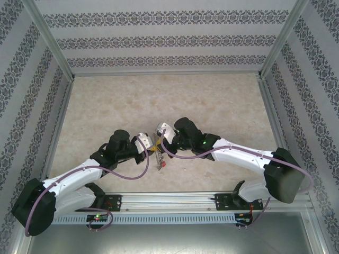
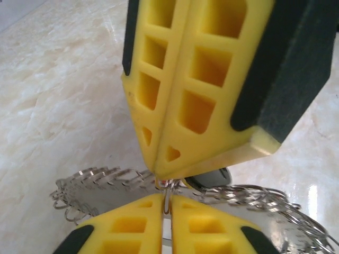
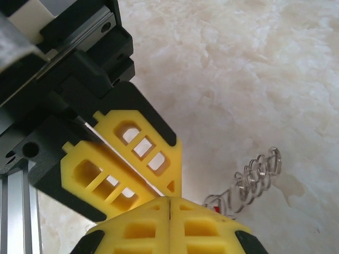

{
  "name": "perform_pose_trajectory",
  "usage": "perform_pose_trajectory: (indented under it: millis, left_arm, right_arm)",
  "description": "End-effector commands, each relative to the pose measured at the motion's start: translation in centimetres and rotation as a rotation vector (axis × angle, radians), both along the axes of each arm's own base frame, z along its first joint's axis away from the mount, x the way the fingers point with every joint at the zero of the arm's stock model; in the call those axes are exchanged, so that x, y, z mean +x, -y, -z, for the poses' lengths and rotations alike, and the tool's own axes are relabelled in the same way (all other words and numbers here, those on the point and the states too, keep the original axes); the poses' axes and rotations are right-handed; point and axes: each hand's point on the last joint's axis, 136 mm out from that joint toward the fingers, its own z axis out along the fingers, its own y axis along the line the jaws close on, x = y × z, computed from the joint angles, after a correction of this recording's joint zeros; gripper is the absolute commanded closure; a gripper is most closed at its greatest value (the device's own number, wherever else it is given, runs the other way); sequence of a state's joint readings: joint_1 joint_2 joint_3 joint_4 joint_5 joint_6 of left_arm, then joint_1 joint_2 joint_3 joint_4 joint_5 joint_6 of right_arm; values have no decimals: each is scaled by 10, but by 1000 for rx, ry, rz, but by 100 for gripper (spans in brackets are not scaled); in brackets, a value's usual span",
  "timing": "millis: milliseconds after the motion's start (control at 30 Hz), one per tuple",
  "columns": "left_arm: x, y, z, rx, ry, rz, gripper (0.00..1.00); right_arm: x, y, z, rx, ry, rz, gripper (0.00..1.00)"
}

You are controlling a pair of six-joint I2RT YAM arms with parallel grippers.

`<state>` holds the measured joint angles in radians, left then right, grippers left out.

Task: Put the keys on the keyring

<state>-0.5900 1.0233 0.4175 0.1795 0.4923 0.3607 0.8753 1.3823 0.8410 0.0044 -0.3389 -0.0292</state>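
Yellow-fingered left tool and right tool are both pinched together, tip to tip, right at the big spiky grey metal keyring over the pale marbled worktop. Can't tell what's nipped. I'd keep one dead steady, wiggle the other slowly.

Surface check, as I read it from the remote station.

Keyring: bare metal wire, bright, high gloss, w/ sharp highlights on the loops.

Left gripper and right gripper: finger bodies are yellow plastic, matt, moulded w/ ribbed cut-outs. Black backing is matt, slightly grainy.

Table: marble-look top, smooth, glossy, w/ visible light glare.

Near rail: metal, satin finish.

Walls: patterned, matt. I can't ID the matl.
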Motion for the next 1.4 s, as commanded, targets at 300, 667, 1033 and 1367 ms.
perform_pose_trajectory:
  millis: [300,667,1033,1367]
  left_arm:
    - [-1,0,-10,-54,40,-28,100]
    - [-8,-6,-3,-62,26,-38,97]
    - [-14,-1,-8,-27,-3,22,69]
    - [-14,2,-14,-22,-4,30,68]
  right_arm:
    - [10,14,-9,10,43,98,100]
    - [11,10,-12,30,41,99,100]
    - [4,1,-20,51,48,51,100]
    - [3,0,-22,52,58,39,100]
